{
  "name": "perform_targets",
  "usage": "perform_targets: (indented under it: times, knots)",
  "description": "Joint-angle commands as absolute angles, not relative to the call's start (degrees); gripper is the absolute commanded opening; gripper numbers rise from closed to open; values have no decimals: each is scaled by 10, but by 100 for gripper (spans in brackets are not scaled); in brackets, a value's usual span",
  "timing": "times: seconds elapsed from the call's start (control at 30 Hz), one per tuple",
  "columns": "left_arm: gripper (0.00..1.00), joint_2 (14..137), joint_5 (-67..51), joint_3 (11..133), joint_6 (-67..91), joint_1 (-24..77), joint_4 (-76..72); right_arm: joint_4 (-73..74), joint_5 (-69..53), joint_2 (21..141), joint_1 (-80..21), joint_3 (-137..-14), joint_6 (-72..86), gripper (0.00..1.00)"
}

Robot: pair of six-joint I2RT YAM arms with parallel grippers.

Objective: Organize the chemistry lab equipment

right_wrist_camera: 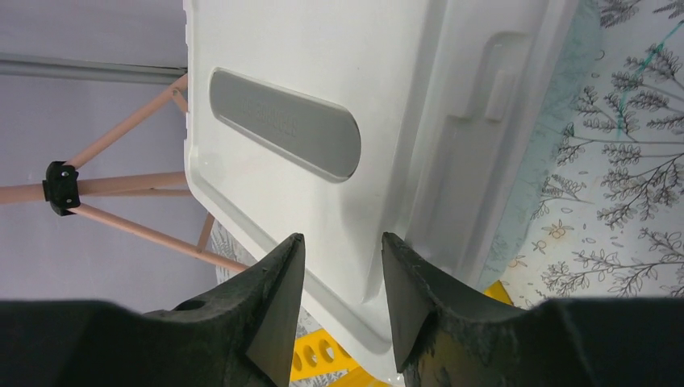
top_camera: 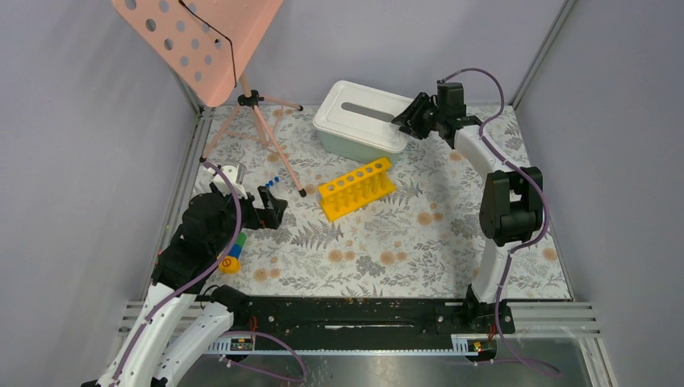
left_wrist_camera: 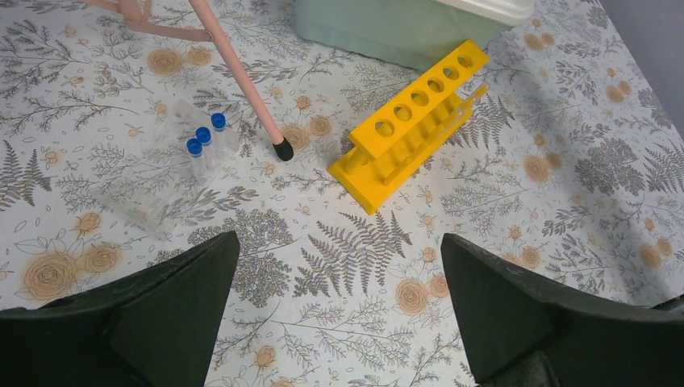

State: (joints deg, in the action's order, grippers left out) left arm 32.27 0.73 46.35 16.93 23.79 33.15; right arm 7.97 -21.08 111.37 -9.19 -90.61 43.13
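The yellow test-tube rack [top_camera: 355, 188] lies on the floral mat mid-table, and shows in the left wrist view [left_wrist_camera: 419, 121] and under the lid in the right wrist view [right_wrist_camera: 323, 355]. Three tiny clear blue-capped tubes [top_camera: 273, 182] lie left of it [left_wrist_camera: 206, 137], by a tripod foot. My left gripper [top_camera: 274, 208] is open and empty [left_wrist_camera: 339, 266], well above the mat near the tubes. My right gripper [top_camera: 407, 119] is over the white lid [right_wrist_camera: 323, 97] of the storage box, jaws a little apart [right_wrist_camera: 343, 266] with nothing between them. The red-capped bottle is out of view.
The pale green storage box [top_camera: 355, 137] with its white lid stands at the back centre. The pink perforated stand on a tripod [top_camera: 258, 121] fills the back left, with one leg [left_wrist_camera: 242, 76] ending beside the tubes. A green-blue-yellow block stack [top_camera: 232, 254] lies by the left arm.
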Motion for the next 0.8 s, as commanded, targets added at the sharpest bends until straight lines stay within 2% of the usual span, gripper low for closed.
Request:
perform_targets:
  times: [0.0, 0.27, 0.47, 0.6, 0.77]
  knots:
    - [99, 324, 21, 486, 163, 238, 313, 105, -160, 1102, -89, -889, 393, 48]
    - [99, 325, 19, 486, 161, 238, 313, 100, -223, 1117, -89, -930, 388, 48]
    - [99, 326, 22, 486, 160, 238, 313, 94, -250, 1085, -90, -946, 388, 49]
    - [99, 329, 19, 487, 159, 238, 313, 120, -250, 1034, -93, -946, 370, 50]
    - [99, 330, 12, 486, 160, 238, 312, 141, -237, 917, -106, -866, 325, 54]
